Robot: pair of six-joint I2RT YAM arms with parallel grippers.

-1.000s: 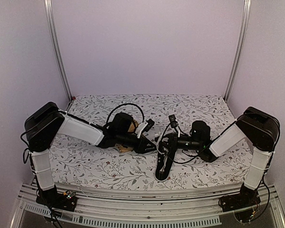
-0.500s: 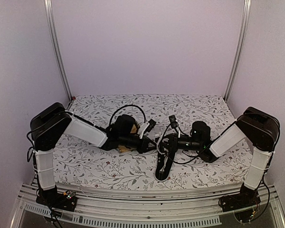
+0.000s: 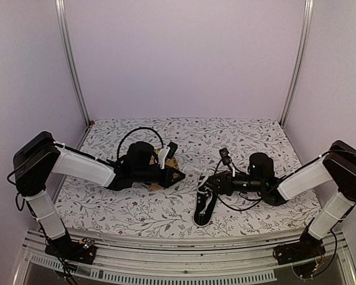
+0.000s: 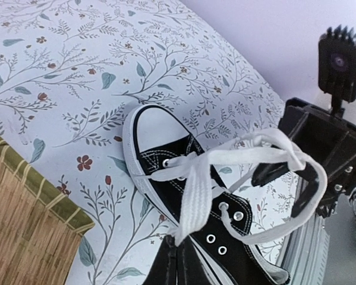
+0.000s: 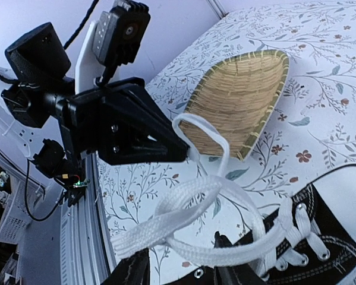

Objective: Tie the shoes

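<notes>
Soft, even light throughout; faint shadows, no glare; wrist views sharp.

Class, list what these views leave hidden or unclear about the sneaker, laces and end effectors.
- Top external: laces between left end effector and right end effector, too small to show a knot.
- Left wrist: the bottom edge cuts off the heel of the sneaker.
- Right wrist: right end effector's fingertips run off the bottom edge; grip unclear.
- Top external: left arm covers part of the woven mat.
</notes>
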